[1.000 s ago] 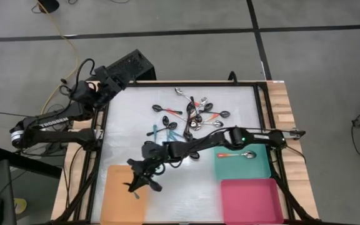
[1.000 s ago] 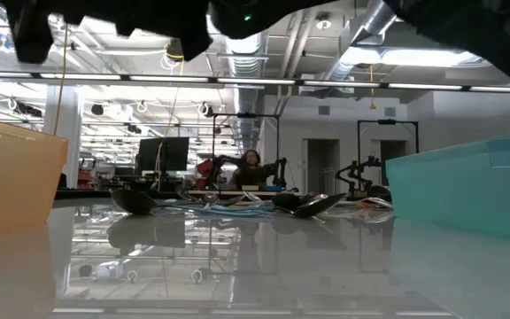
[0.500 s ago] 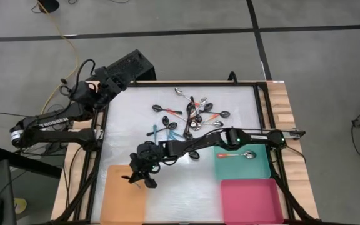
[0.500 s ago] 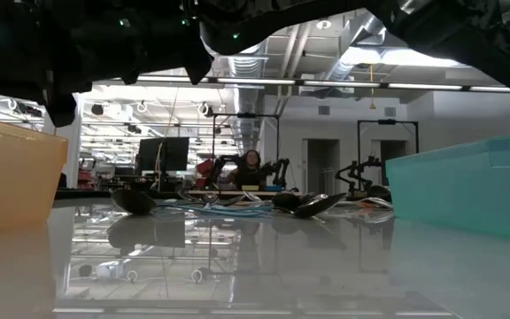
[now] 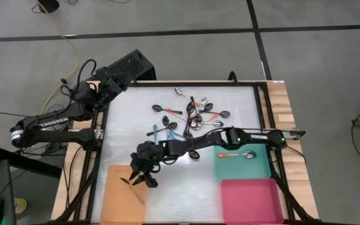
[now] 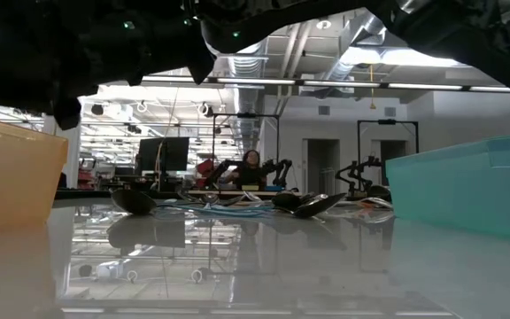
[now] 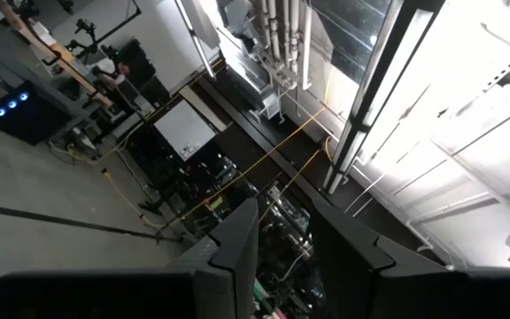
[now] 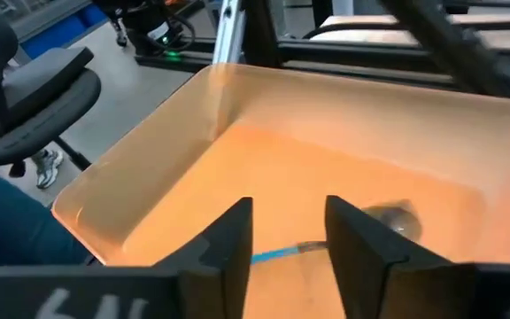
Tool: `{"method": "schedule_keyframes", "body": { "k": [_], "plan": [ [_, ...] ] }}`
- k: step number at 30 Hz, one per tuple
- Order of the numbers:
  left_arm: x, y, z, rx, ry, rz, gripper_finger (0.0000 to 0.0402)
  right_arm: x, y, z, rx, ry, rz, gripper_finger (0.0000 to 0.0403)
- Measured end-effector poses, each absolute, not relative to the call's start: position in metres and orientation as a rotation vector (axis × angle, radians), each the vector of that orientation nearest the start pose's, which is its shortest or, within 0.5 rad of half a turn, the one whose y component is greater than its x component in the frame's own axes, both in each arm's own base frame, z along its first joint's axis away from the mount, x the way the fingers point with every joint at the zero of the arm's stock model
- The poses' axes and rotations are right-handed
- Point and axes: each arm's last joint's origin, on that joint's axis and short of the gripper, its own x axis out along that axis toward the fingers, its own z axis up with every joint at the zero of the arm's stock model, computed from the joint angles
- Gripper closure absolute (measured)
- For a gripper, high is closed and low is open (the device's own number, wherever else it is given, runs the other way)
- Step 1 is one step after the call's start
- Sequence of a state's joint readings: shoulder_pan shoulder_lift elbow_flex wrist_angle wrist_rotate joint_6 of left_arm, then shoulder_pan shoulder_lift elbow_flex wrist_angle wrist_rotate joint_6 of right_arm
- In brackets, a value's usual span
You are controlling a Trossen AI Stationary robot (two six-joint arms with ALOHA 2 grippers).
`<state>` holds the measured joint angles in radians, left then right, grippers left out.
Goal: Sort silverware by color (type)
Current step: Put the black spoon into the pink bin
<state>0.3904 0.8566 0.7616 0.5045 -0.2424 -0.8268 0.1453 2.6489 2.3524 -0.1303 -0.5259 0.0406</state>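
Fingers apart on my right gripper (image 5: 137, 181); teal-handled spoon (image 8: 361, 232) lies in the orange tray (image 8: 264, 155). I'd lift straight up, clear of the rim. Left gripper (image 5: 129, 64) is parked; can't tell its fingers.

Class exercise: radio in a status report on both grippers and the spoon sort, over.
Right gripper open over the orange tray. Teal-handled spoon lying in that tray, released. Left gripper parked at the table's far left corner. Spoon pile unsorted; nothing blocking.

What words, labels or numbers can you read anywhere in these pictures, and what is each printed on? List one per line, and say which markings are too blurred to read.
"TROSSEN": white lettering along the left arm in the high view.
Pale marks at the bottom edge of the right wrist view, on the right arm's own body: cut off, unreadable.
Nothing readable on the orange tray, the spoons or elsewhere.
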Motion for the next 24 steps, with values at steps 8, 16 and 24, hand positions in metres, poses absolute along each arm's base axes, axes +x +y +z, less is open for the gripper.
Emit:
{"method": "schedule_keyframes", "body": {
  "k": [8, 16, 24],
  "plan": [
    [0.168, 0.077, 0.378, -0.757, -0.650, 0.420, 0.0311, 0.574, 0.054, 0.216, 0.169, 0.471, 0.573, 0.0201],
    [0.164, 0.076, 0.384, -0.769, -0.718, 0.386, 0.0311, 0.534, -0.021, 0.293, 0.213, 0.558, 0.420, 0.0202],
    [0.137, 0.071, 0.403, -0.719, -0.884, 0.316, 0.0311, 0.480, -0.088, 0.320, 0.219, 0.797, 0.221, 0.0207]
  ]
}}
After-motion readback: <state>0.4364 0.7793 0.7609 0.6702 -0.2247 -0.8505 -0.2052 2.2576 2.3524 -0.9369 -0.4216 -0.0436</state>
